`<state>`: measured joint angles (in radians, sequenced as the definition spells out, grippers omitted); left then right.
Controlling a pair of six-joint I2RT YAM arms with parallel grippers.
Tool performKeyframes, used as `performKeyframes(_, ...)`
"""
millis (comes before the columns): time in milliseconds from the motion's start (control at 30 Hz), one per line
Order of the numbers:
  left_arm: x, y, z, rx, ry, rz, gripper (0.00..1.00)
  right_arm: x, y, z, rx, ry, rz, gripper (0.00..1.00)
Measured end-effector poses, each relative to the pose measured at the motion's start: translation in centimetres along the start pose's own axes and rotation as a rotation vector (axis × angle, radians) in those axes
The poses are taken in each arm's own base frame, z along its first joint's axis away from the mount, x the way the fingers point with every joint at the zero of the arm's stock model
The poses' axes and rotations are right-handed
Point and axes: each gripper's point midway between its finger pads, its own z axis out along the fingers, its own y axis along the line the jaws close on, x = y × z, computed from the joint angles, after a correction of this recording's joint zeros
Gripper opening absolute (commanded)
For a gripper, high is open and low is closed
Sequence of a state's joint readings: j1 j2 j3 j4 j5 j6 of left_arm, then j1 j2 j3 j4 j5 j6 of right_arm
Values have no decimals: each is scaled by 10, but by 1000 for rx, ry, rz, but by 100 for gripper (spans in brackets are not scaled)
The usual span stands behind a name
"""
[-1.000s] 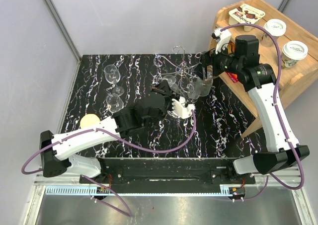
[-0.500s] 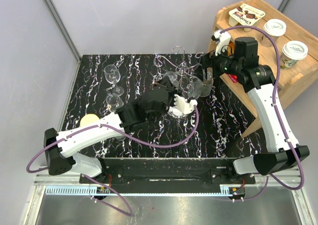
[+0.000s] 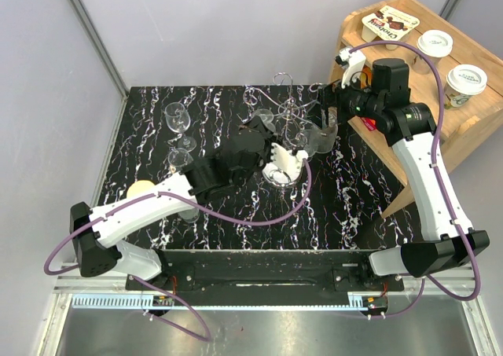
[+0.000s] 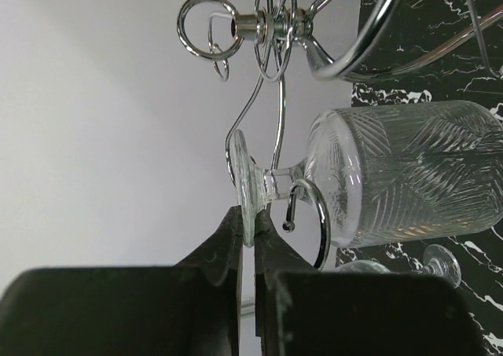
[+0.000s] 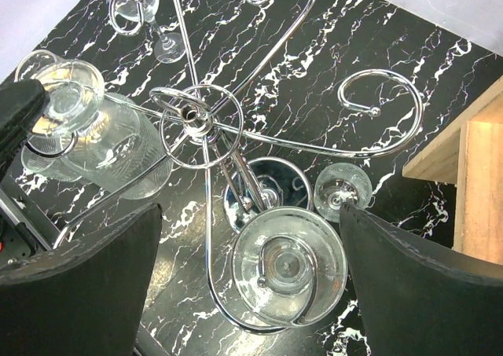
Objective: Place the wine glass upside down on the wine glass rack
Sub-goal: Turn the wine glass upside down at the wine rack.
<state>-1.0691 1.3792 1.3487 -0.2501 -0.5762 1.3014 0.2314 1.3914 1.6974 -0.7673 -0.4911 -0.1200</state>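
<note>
From the top external camera we see the left gripper (image 3: 258,133) on the near-left side of the wine glass rack (image 3: 288,108), with the wine glass (image 3: 264,121) at one of its curled arms, while the right gripper (image 3: 326,120) hovers just to the rack's right; at this size we cannot make out either tool's fingers, nor whether the glass hangs on the wire. In the left wrist camera the fingers (image 4: 232,238) are pressed together on the rim of the glass's foot, and the stem lies inside a chrome curl of the rack (the wire's end sits just beside the stem). We judge the hanging nearly done: to finish well we would ease the foot onto the curl until both sides carry it, then part the fingers slowly and back straight out without nudging the wire. Whether the foot already bears on the curl is hard to tell. In the right wrist camera the right fingers (image 5: 78,285) stand spread wide either side of the rack's hub, holding nothing; a second glass (image 5: 287,266) hangs from another curl, its bowl mostly hidden under its own foot
</note>
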Motion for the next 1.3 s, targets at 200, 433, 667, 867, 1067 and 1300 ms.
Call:
performKeyframes(200, 8, 5, 1, -7, 21, -3, 0, 2, -2, 0, 4, 2, 0, 100)
performKeyframes(433, 9, 5, 0, -4, 26, 1, 0, 5, -3, 0, 6, 5, 2, 99)
performKeyframes(667, 14, 1, -1, 18, 42, 18, 0, 5, -4, 0, 5, 5, 3, 99)
performKeyframes(867, 18, 5, -7, 13, 46, 13, 0, 5, -3, -1, 2, 5, 4, 99)
performKeyframes(1067, 24, 6, -17, 13, 47, 1, 0, 6, -3, 0, 2, 7, 5, 99)
performKeyframes(1300, 20, 4, -24, 20, 34, -2, 0, 6, -2, 0, -3, 7, 6, 99)
